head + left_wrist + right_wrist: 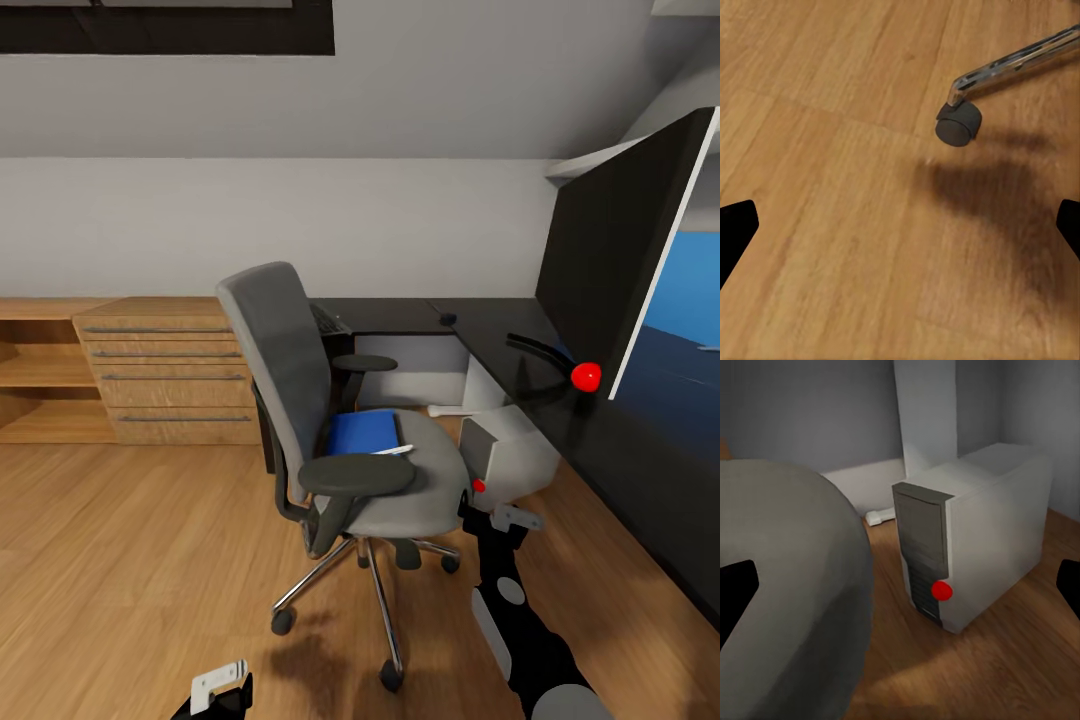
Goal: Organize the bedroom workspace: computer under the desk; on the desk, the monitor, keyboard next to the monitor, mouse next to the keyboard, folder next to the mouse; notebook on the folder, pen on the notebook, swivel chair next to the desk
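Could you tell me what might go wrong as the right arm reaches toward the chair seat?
The right hand is open beside the grey upholstered swivel chair; a nudge could roll it on its castors. The bright blue folder carries a thin white pen that might slide off. The grey-white computer tower stands close by.

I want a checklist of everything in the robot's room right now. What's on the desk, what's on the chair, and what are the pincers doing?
Surface: desk, glossy black, carries the monitor, a keyboard and a small dark object, perhaps the mouse.
Job's things: blue folder lies on the swivel chair seat, a thin white item on it; computer stands on the floor beside the chair.
Clutter: nothing seen.
Pincers: left pincer open over bare floor near a castor; right pincer open, facing the computer.
Cables: nothing seen.
Surroundings: light-wood drawer chest, wood floor.
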Motion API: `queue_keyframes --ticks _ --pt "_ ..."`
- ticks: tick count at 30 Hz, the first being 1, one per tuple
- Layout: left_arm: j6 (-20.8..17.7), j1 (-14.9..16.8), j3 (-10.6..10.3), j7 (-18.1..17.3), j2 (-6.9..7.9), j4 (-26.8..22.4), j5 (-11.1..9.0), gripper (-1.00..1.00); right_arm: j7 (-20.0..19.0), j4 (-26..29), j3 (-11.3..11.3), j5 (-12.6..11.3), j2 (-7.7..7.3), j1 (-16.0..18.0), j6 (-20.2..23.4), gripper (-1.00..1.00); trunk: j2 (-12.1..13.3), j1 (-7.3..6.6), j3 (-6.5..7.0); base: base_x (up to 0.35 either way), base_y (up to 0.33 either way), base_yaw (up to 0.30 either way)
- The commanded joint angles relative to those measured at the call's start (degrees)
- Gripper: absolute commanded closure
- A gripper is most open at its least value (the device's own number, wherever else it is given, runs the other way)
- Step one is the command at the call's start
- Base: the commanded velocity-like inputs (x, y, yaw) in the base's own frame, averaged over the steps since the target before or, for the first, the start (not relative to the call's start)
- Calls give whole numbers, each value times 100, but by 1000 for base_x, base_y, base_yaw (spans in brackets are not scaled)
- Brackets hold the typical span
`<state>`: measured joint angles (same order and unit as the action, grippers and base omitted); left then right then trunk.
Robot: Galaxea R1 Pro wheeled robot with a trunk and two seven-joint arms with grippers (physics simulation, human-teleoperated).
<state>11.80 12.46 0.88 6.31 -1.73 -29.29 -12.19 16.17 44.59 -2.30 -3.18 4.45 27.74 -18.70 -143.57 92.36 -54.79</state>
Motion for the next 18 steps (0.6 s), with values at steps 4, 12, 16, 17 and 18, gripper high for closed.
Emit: queue_keyframes --ticks 4,12,16,17,18 --pt "16 2 8 3 -3 2 -20 -100 -8 -3 -7 -33 3 3 -28 -100 -2 -1 5 2 0 -83" --pt "16 2 8 2 -3 2 -23 -100 -8 -11 -6 -33 3 3 -28 -100 -2 -1 38 0 0 -174" --pt "16 2 8 1 -3 2 -26 -100 -8 -11 -5 -33 3 3 -33 -100 -2 -1 45 18 15 -83" --pt "17 2 8 1 -3 2 -26 -100 -8 -11 -5 -33 3 3 -34 -100 -2 -1 46 83 70 -40" --pt "17 2 8 1 -3 2 -25 -100 -8 -12 -6 -33 3 3 -34 -100 -2 -1 46 116 99 -32"
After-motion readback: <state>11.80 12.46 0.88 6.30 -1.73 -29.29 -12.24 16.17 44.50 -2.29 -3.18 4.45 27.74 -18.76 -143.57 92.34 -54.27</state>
